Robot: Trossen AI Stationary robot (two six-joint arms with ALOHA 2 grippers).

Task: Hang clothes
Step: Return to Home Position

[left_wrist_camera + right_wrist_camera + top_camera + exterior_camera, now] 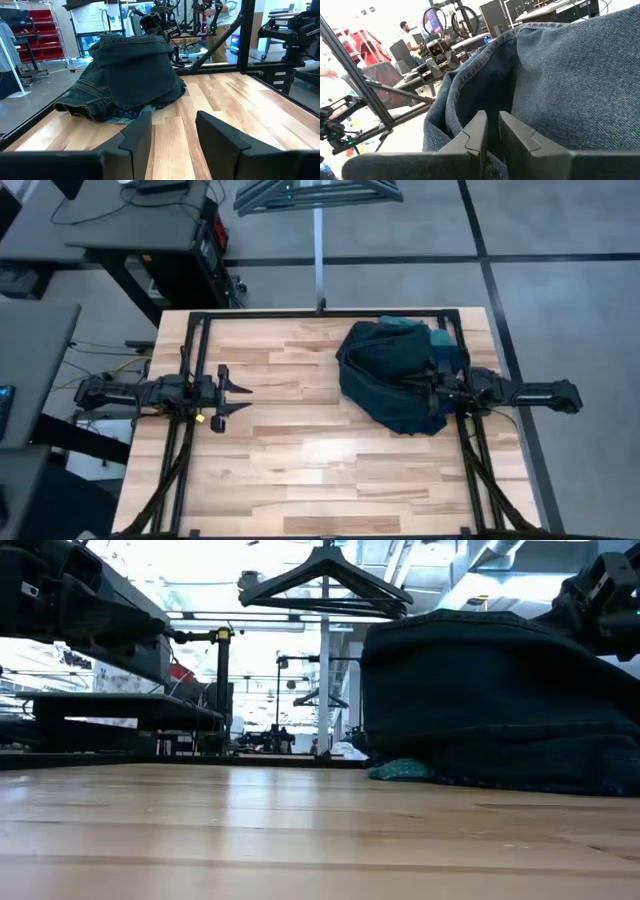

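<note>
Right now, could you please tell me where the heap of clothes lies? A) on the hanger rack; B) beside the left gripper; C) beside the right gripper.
C: the high view shows the clothes heaped on the right side of the table, next to the right gripper, away from the left gripper.

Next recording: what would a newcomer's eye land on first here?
A heap of clothes topped by dark jeans fills the right half of the table, with a teal shirt peeking out at its far edge. The right gripper points into the jeans, while the left gripper hovers open over the left side. Black hangers hang behind the table.
</note>
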